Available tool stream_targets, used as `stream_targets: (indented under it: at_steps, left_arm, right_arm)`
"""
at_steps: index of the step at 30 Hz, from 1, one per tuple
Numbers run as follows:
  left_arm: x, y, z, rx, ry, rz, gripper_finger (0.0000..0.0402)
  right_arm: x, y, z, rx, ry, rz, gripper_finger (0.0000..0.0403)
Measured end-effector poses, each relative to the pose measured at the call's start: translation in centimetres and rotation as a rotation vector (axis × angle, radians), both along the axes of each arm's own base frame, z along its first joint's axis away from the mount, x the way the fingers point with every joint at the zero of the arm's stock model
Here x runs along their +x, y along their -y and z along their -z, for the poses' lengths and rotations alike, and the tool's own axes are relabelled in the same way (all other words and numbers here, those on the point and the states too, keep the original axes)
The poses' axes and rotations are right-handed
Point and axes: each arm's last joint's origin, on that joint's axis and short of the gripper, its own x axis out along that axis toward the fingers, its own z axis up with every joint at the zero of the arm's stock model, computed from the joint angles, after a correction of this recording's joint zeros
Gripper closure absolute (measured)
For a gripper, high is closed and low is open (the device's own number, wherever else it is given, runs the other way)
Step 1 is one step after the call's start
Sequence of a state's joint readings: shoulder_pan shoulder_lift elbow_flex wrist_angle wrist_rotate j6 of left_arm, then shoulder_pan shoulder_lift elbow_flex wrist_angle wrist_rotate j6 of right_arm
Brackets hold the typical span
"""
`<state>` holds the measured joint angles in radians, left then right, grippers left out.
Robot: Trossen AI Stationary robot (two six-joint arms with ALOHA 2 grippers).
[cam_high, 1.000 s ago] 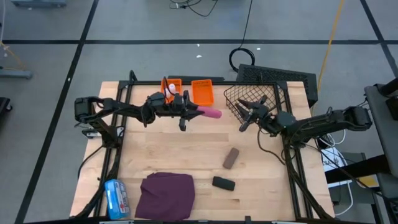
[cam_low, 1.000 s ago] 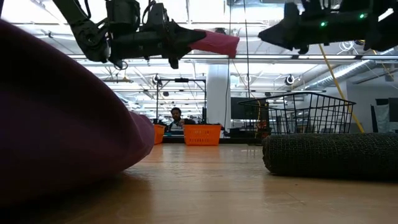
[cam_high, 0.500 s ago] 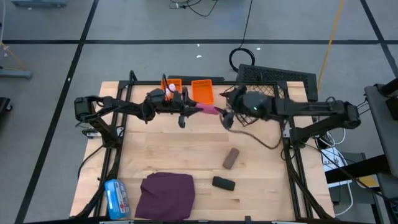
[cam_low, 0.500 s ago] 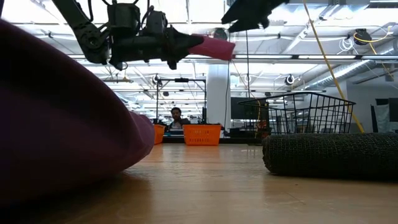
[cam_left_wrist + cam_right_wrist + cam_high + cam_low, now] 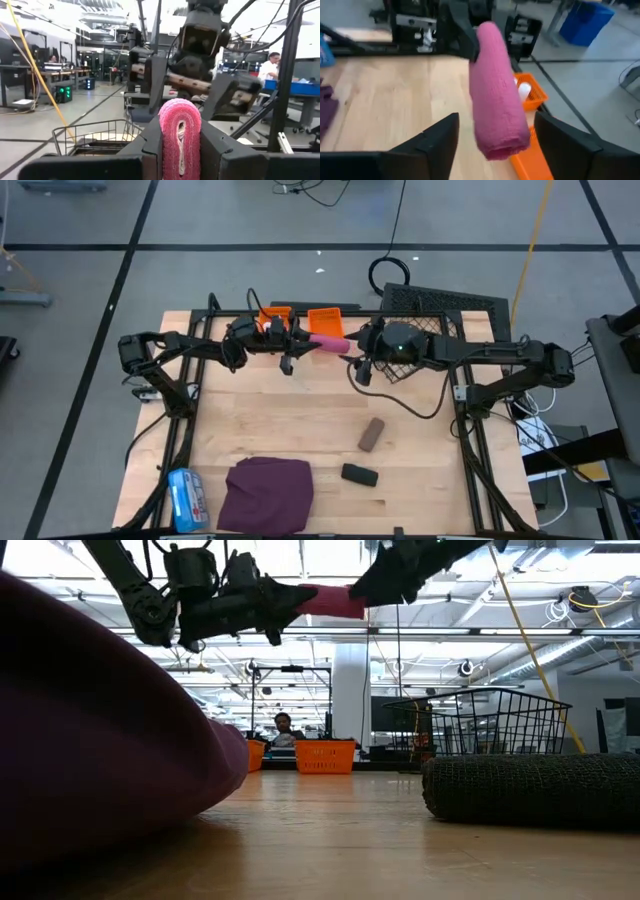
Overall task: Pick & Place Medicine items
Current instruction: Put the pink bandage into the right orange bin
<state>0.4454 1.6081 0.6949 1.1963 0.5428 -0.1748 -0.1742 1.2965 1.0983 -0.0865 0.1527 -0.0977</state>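
Pink tube handoff over the light wooden counter (image 5: 300, 420), big warehouse room behind

Left gripper (image 5: 312, 344) jaws clamp the soft pink tube (image 5: 328, 343); right gripper (image 5: 357, 363) jaws gape around its free end.

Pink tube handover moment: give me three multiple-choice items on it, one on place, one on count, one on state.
1. Where is the pink tube?
A. lying on the table
B. held in the air between the two arms
C. inside the wire basket

2. How many dark oblong items lie on the table?
A. two
B. four
C. none

3. How is the right tool set?
A. shut on the tube
B. open, fingers either side of the tube's free end
C. out of view

Answers:
1 B, the left tool clamps the tube above the table.
2 A, the grey-brown oblong and the black oblong.
3 B, the right wrist view shows gaps on both sides of the tube.
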Motion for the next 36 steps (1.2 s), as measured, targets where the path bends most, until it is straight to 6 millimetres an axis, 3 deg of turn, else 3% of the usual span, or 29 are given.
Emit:
stream_targets:
  at_steps: [12, 18, 23, 28, 32, 36]
  left_arm:
    - [-0.1, -0.3, 0.0, -0.022, -0.008, 0.003, 0.033]
    - [-0.1, -0.2, 0.0, -0.02, -0.002, 0.006, 0.033]
    - [-0.1, 0.0, -0.1, -0.029, -0.004, 0.047, 0.0331]
    - [-0.1, 0.0, 0.0, -0.047, -0.012, 0.06, 0.0331]
    - [-0.1, 0.1, -0.1, -0.043, -0.004, 0.063, 0.0331]
    - [0.0, 0.4, -0.1, -0.023, 0.001, 0.066, 0.0331]
  right_arm:
    - [-1.1, 0.1, 1.7, -0.002, 0.118, 0.016, 0.0267]
    - [-1.3, 0.2, 2.9, 0.013, 0.247, 0.028, 0.0257]
    - [-1.7, 0.2, 4.0, 0.02, 0.349, -0.063, 0.0238]
    - [-1.7, 0.4, 5.1, 0.012, 0.384, -0.063, 0.0247]
    - [-1.4, 0.6, 5.3, -0.008, 0.397, -0.075, 0.0289]
    - [-1.1, 0.8, 5.7, -0.009, 0.406, -0.11, 0.0359]
